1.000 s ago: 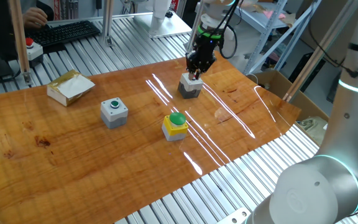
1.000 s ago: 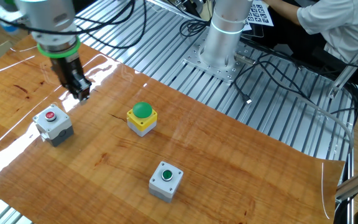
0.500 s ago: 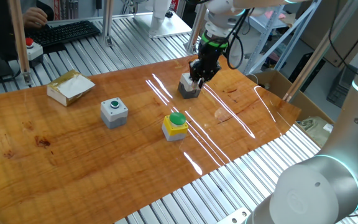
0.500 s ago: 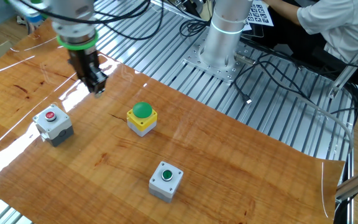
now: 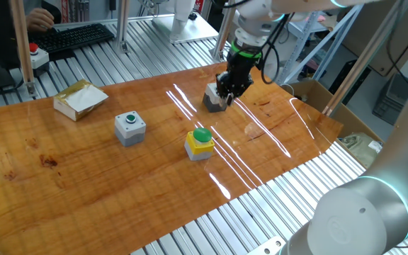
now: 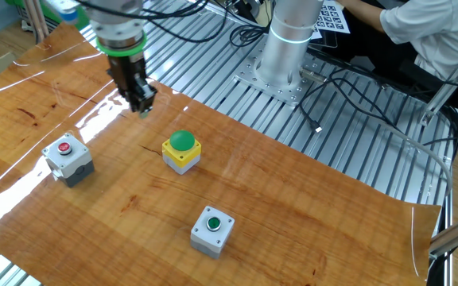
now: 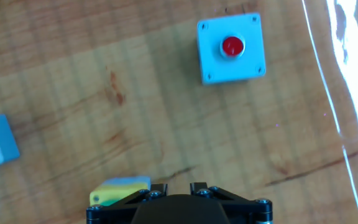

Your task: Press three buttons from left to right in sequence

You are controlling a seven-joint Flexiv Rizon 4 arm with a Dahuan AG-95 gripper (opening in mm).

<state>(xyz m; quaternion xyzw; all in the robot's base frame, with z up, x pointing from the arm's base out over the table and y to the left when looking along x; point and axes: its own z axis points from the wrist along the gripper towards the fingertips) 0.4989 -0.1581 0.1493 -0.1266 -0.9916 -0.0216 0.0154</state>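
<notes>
Three button boxes stand on the wooden table (image 5: 83,177). The grey box with the green button (image 5: 129,127) also shows in the other fixed view (image 6: 212,230). The yellow box with the green dome (image 5: 200,143) sits mid-table (image 6: 182,151); its edge shows in the hand view (image 7: 120,190). The grey box with the red button (image 6: 67,158) shows whole in the hand view (image 7: 231,48); in one fixed view (image 5: 213,101) the hand partly covers it. My gripper (image 6: 143,107) hangs above bare wood between the red-button box and the yellow box, fingertips slightly apart, touching nothing (image 5: 225,89).
An open cardboard box (image 5: 80,99) lies at the table's back left. A red-buttoned box with a yellow ring (image 5: 37,57) and a keyboard (image 5: 76,37) sit beyond it. The arm's base (image 6: 285,48) and cables (image 6: 356,95) stand on the slatted frame.
My gripper has moved away from above the red-button box, sideways towards the yellow box's side and the arm's base. The boxes have not moved.
</notes>
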